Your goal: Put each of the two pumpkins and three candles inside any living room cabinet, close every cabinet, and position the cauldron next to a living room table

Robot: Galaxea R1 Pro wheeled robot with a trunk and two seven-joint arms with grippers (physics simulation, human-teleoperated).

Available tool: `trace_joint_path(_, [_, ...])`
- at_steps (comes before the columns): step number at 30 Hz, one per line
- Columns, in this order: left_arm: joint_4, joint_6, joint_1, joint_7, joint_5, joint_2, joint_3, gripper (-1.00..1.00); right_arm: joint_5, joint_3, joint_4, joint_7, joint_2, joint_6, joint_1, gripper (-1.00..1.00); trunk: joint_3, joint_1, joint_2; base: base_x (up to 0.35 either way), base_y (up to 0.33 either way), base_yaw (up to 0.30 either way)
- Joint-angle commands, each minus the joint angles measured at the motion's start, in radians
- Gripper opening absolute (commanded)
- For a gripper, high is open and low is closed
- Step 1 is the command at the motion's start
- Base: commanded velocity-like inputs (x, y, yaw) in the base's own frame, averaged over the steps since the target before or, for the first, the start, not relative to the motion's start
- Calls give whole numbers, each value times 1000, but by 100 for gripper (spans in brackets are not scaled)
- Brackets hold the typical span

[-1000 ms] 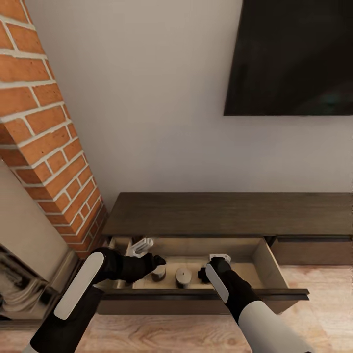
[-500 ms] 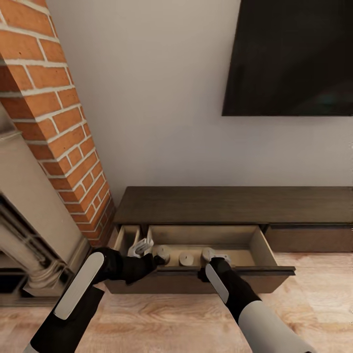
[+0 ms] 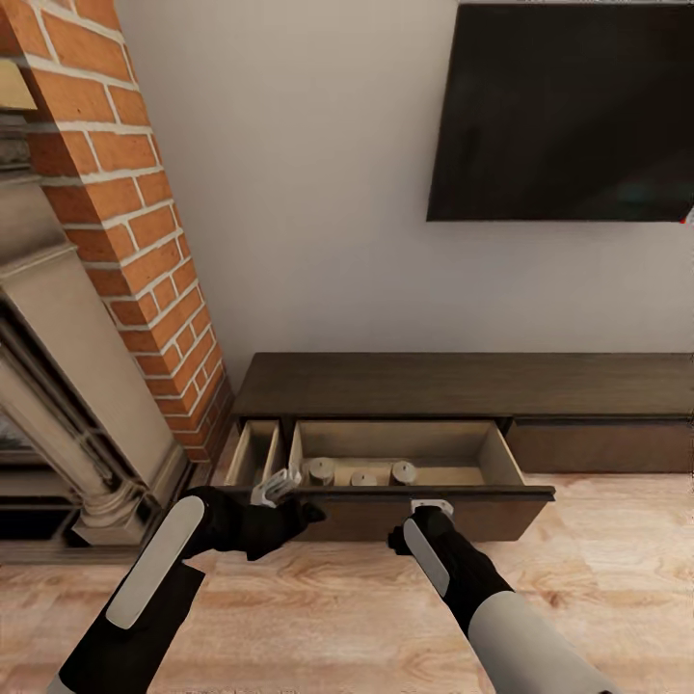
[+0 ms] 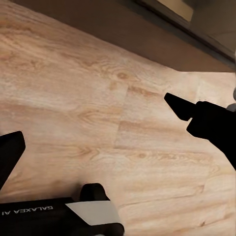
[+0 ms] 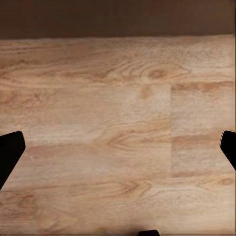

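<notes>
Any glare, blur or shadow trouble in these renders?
Head view: flat even light, no glare on the TV; the candles lie shaded in the open drawer, soft-edged. Left wrist view: floor grain sharp. Right wrist view: floor slightly soft, the dark cabinet front featureless.

- Candles: three, at [image 3: 319, 470], [image 3: 363, 478] and [image 3: 403, 472], along the front edge of the open drawer [image 3: 496, 453].
- Cabinet [image 3: 463, 386]: one.
- Open drawers: one.
- Wall screen [image 3: 564, 111]: one.
</notes>
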Motion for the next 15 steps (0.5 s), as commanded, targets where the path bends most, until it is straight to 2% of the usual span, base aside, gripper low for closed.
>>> trace_joint_path(1, [-2,1,-1,10,8,1,-1,100,-11,4,-1,-10,-1,2,-1,100,-1,-1,0,-245,-118,0])
trace_joint_path(9, [-2,1,-1,10,5,1,-13,100,-11,3,-1,-10,-4,2,-1,100,-1,-1,0,-250,-154,0])
trace_joint_path(15, [-2,2,-1,12,-3,2,-17,100,-11,3,-1,-10,-3,2,-1,100,-1,-1,0,-65,-278,0])
